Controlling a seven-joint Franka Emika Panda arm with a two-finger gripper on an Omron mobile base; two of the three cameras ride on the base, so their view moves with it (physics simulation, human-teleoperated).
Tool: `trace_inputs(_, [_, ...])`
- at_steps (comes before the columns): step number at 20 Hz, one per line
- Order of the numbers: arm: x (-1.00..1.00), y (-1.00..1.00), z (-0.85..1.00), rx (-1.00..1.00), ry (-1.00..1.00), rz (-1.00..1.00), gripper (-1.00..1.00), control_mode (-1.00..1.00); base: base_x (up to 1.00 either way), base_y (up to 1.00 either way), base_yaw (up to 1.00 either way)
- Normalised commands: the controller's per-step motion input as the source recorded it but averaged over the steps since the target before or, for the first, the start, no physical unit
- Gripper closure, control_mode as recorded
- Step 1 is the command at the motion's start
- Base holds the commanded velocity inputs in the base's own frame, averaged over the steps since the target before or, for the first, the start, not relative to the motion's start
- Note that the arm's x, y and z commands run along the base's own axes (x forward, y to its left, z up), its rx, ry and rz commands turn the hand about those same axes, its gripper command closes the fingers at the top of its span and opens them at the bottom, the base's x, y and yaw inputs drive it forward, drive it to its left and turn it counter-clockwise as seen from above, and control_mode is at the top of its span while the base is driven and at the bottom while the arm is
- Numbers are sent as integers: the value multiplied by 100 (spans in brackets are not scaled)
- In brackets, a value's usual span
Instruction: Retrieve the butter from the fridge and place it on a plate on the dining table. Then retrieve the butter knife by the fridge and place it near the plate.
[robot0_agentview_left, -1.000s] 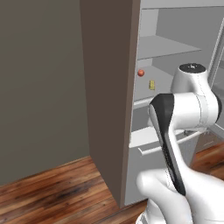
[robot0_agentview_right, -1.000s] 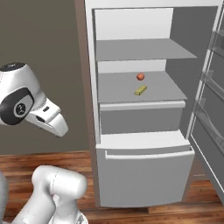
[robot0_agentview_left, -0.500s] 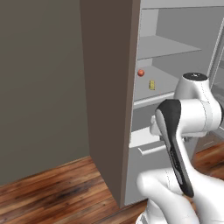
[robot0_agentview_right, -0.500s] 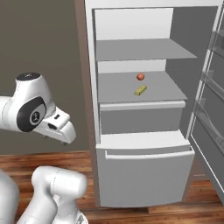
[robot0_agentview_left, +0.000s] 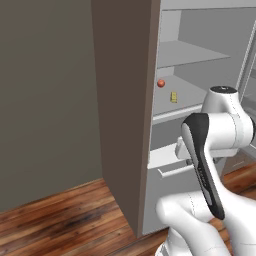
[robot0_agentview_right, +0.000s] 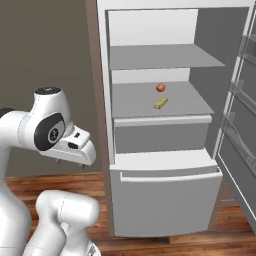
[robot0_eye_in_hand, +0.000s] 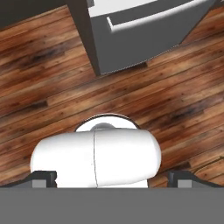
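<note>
One butter (robot0_agentview_right: 160, 103) on fridge (robot0_agentview_right: 165, 165) shelf, well apart from open pincer (robot0_agentview_right: 70, 161).

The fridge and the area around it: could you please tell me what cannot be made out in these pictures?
- Fridge drawer: closed front hides its contents, right base view.
- Fridge door: cut off by the right edge, right base view.
- Butter: too small for detail, left base view.
- Red lump: too small to identify.
- Claw: open; fingertips barely clear the bottom edge, hand view.

Hand view: dark finger tips (robot0_eye_in_hand: 43, 177) of the jaws stand wide apart. Beyond them, brown wooden plank floor (robot0_eye_in_hand: 175, 87); farther ahead, the tall silver-grey fridge's lower drawer (robot0_eye_in_hand: 144, 30).
</note>
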Motion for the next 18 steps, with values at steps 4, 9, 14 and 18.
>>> trace_inputs(4, [0, 0, 0, 0, 0, 0, -100, -100, 0, 0, 0])
trace_inputs(9, [0, 0, 0, 0, 0, 0, -100, -100, 0, 0, 0])
trace_inputs(14, [4, 0, 0, 0, 0, 2, -100, 100, 36, 0, 19])
trace_inputs(18, [0, 0, 0, 0, 0, 0, -100, 100, 40, -14, 25])
